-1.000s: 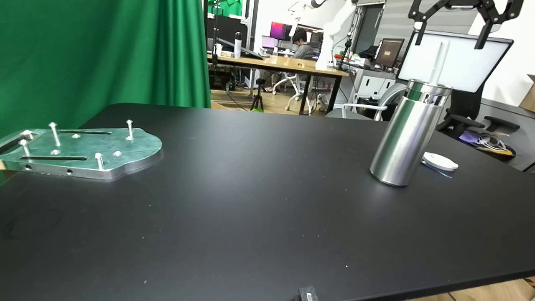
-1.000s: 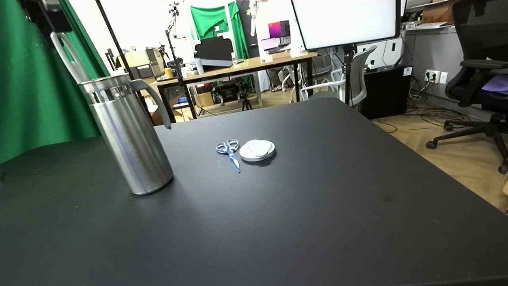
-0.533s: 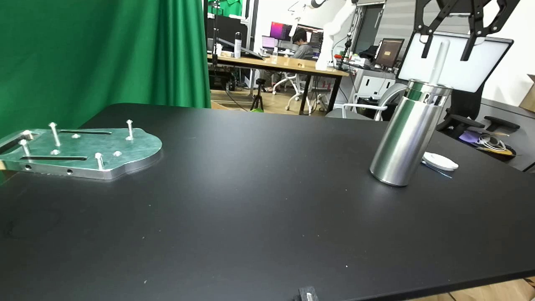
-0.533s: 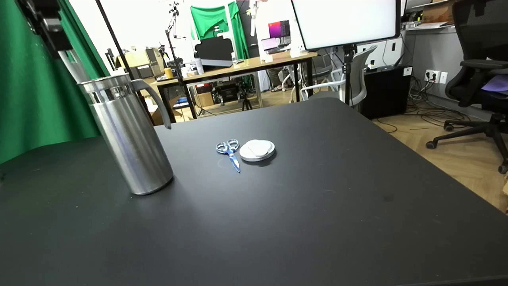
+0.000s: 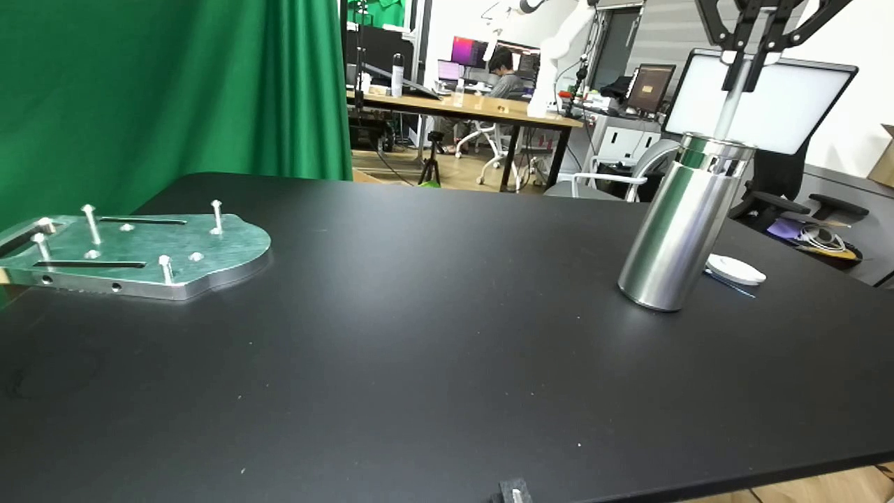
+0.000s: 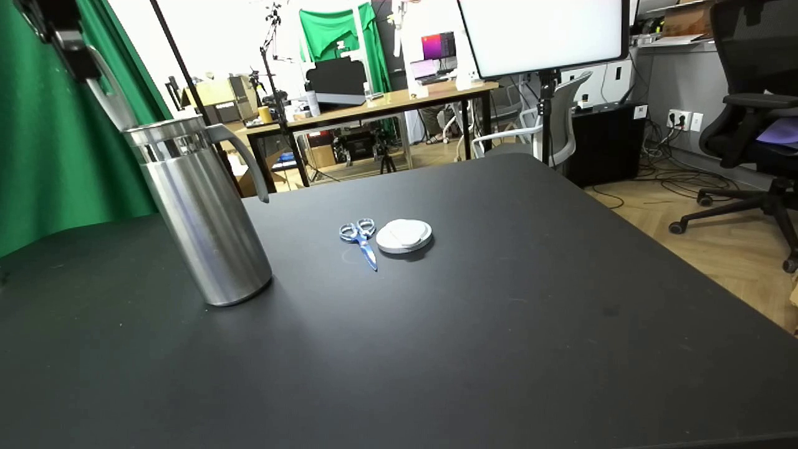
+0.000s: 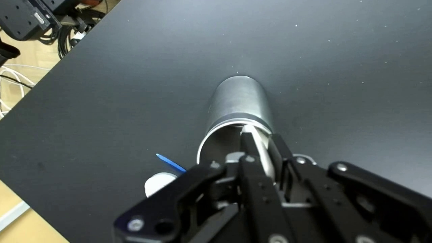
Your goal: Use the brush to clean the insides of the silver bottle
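Pinching the loop-handled brush (image 5: 728, 116), it's the gripper (image 5: 739, 84), just above the brushed-steel jug (image 5: 684, 225) that brush dips into!

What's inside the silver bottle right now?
Likely the brush: its pale handle runs into the open mouth of the bottle. Steel walls hide its lower end; in the wrist view the inside is dark and the gripper covers part.

On the desk (image 5: 419, 335), in an exterior view, the bottle (image 5: 681, 227) stands at frame right, the plate (image 5: 150, 244) far left. The brush (image 5: 729, 115) sits in the bottle, its upper part between the tool's (image 5: 740, 82) fingers. In an exterior view scissors (image 6: 361, 239) lie right of the bottle, a disc (image 6: 404, 236) beside them.
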Robot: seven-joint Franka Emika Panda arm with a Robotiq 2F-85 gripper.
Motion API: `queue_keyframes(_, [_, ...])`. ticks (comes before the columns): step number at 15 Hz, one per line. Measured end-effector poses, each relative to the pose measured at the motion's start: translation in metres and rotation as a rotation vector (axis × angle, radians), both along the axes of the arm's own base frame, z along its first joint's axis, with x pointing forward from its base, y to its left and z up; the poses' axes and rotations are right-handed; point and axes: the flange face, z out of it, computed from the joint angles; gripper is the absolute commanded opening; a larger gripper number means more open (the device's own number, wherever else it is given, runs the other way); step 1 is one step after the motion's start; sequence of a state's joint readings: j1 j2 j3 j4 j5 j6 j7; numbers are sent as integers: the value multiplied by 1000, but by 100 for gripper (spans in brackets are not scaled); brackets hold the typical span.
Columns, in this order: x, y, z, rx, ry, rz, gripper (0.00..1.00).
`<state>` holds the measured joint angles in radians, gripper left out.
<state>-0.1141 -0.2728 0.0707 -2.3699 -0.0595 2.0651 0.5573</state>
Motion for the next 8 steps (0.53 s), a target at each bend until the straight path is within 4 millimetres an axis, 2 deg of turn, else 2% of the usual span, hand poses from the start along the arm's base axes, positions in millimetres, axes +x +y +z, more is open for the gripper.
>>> queue_keyframes(3, [-7, 12, 23, -5, -27, 41, 4])
queue_keyframes(8, [-33, 31, 91, -29, -92, 116, 4])
